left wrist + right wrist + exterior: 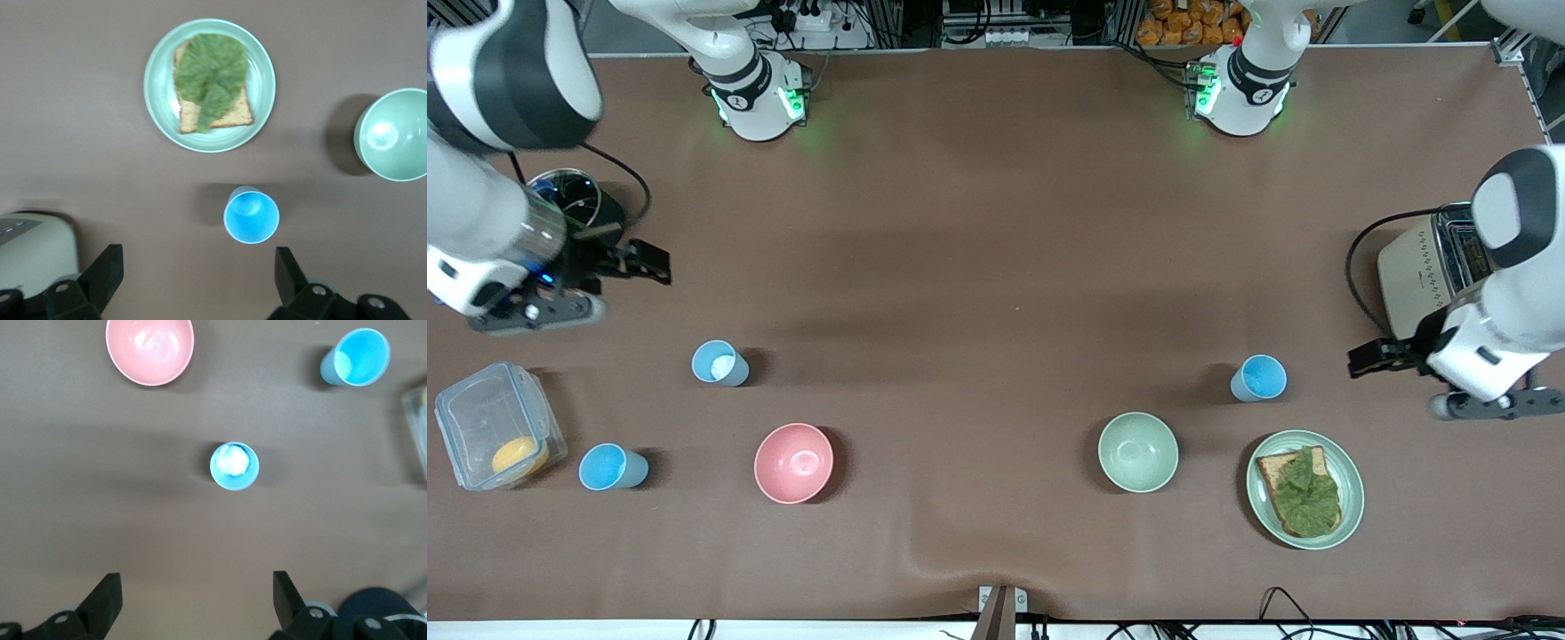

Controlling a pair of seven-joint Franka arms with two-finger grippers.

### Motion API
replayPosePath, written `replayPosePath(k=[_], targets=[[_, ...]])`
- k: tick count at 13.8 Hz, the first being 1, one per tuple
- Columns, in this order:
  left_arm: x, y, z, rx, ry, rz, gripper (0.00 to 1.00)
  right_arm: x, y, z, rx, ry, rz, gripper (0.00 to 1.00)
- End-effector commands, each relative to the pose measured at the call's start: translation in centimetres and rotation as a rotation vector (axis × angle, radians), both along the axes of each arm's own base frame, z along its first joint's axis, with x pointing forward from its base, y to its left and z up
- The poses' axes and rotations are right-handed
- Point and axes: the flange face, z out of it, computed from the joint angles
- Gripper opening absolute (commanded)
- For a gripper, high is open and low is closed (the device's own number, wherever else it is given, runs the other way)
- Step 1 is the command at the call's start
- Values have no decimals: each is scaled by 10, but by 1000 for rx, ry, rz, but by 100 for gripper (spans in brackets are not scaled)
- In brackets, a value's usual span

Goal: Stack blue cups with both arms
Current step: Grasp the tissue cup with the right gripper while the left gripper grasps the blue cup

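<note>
front view, lower left: bright blue cup [609, 468] upright on the worktop [978, 293], beside the clear lidded box [494, 425], nearer the camera than the paler cup.
front view, left of centre: paler blue cup [719, 363] with a whitish inside, upright, mouth up; the pink bowl [793, 462] sits lower in frame.
right tool [647, 260]: in the left part of the frame, hovering over bare worktop higher in frame than the paler cup; fingers spread wide, holding nothing.
right wrist view: paler cup [234, 466] lies centred ahead of the gap between the spread fingers [103, 600]; bright cup [357, 357] at upper right, well apart.
front view, right of centre: third bright blue cup [1260, 378] upright, near the green bowl [1137, 452] and the plate with toast [1304, 489].
left tool [1374, 357]: at the right edge, just beside that cup and level with it, in front of the toaster [1427, 267]; fingers wide, empty.
left wrist view: cup [251, 216] sits ahead, a little off the middle of the gap.
key relation: each arm is nearest its own cup; both cups' long axes are vertical, so a grasp from above looks likely.
</note>
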Motion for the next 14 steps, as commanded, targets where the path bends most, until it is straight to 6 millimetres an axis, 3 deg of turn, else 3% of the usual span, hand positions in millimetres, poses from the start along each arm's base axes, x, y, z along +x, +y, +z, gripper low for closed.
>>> replayPosePath(k=[1, 5, 8, 11, 14], targets=[[10, -26, -23, 24, -2, -40, 100, 17, 11, -31, -19, -4, 16, 100], [12, -23, -49, 45, 32, -48, 100, 28, 12, -97, -19, -15, 3, 100], [4, -25, -86, 42, 38, -39, 100, 28, 12, -148, -26, -47, 2, 100], [-2, -24, -105, 39, 22, -41, 100, 23, 30, -197, -124, -44, -10, 100], [-3, -31, -128, 29, -3, -49, 100, 11, 33, -234, -150, -72, -28, 100]])
